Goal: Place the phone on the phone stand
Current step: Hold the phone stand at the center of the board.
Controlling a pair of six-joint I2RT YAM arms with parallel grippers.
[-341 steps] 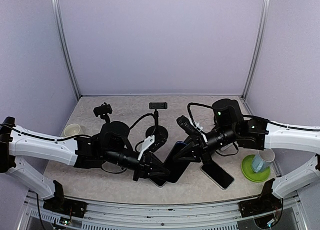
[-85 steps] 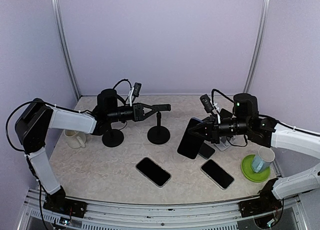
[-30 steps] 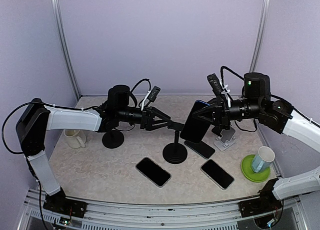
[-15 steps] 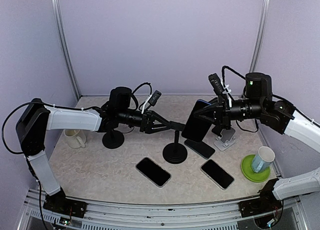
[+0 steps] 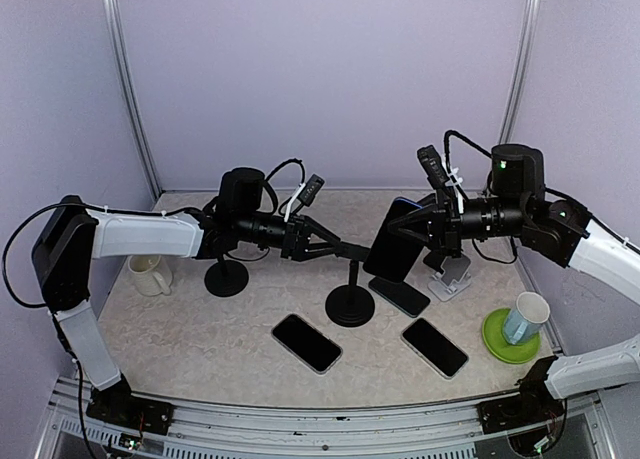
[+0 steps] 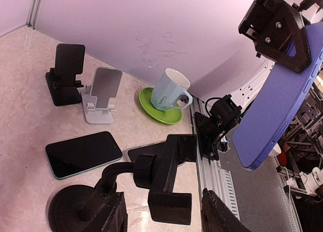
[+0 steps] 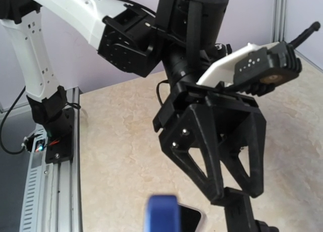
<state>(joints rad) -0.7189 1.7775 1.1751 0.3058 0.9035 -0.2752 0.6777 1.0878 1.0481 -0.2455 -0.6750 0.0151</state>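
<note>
My right gripper (image 5: 432, 227) is shut on a blue-backed phone (image 5: 393, 241) and holds it upright in the air, just right of the stand. The left wrist view shows its blue back (image 6: 275, 105); in the right wrist view only its top edge (image 7: 162, 214) shows. The phone stand (image 5: 350, 304) is black, with a round base and a clamp head (image 5: 352, 251) on a bent neck. My left gripper (image 5: 328, 247) reaches in from the left and straddles that clamp head (image 6: 171, 184). Its fingers (image 6: 101, 214) stand on either side with small gaps, so it is open.
Three dark phones lie flat: front centre (image 5: 307, 342), front right (image 5: 435, 347) and under the held phone (image 5: 404, 297). A white stand (image 5: 450, 276), a second black stand (image 5: 225, 276), a cup on a green saucer (image 5: 520, 324) and a cup (image 5: 150, 274) at left also stand here.
My left gripper's fingers have spread apart around the stand's clamp head. The right arm with the phone has moved higher.
</note>
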